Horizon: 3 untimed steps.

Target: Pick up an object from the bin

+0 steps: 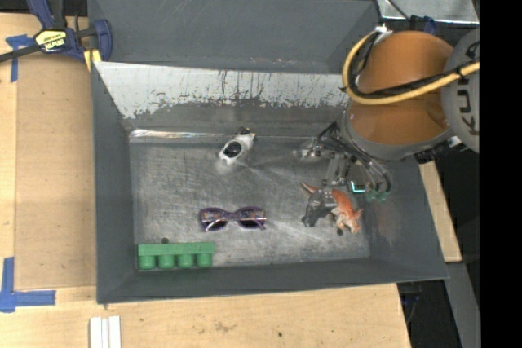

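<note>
Step in hand: the approach and closing-in stage of the pick, as I judge it; nothing is visibly lifted off the bin [245, 253] floor.
Arm: the arm [400, 98] reaches in from the right, its wrist low over the right part of the floor.
Jaws: low over the right part of the floor, right at the small orange toy; I cannot tell whether they are apart, together or clamped on it, because wrist hardware and the toy overlap there.
Task's thing: the orange toy [348, 218], a small irregular figure, lies at the right of the floor, near the right wall and touching or just beside the jaws.
Other things: purple sunglasses [233, 218] in the middle front, a green studded block [175, 257] at the front left, and a small white and dark piece [235, 148] near the back wall, all well apart from the jaws.
Next move calls for: a firm closure around the toy's body, then a straight rise clear of the right wall.
Risk: the toy's uneven shape may let it slip or pivot out.
</note>
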Tool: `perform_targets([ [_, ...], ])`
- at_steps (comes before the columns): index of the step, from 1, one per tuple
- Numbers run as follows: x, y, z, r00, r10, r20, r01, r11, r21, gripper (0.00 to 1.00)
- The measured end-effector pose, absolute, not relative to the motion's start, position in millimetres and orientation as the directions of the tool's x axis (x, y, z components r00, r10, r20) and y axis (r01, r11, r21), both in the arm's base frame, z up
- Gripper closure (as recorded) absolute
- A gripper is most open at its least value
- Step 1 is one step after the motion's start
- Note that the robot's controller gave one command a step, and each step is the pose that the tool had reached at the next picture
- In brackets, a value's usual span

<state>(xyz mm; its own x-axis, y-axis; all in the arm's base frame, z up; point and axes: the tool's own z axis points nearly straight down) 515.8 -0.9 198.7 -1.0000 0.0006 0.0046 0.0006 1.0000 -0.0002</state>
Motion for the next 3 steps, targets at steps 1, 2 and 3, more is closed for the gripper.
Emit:
perform_targets([
  [1, 517.5, -0.9, 202.2, -1.000, 0.001, -0.003, 0.001, 1.000, 0.000, 0.00],
  [2, 519.9, 15.9, 160.0, -1.000, -0.024, -0.012, -0.024, 1.000, -0.001, 0.00],
  [3, 508.6, 23.3, 125.4, -0.999, 0.044, 0.000, 0.044, 0.999, 0.001, 0.00],
])
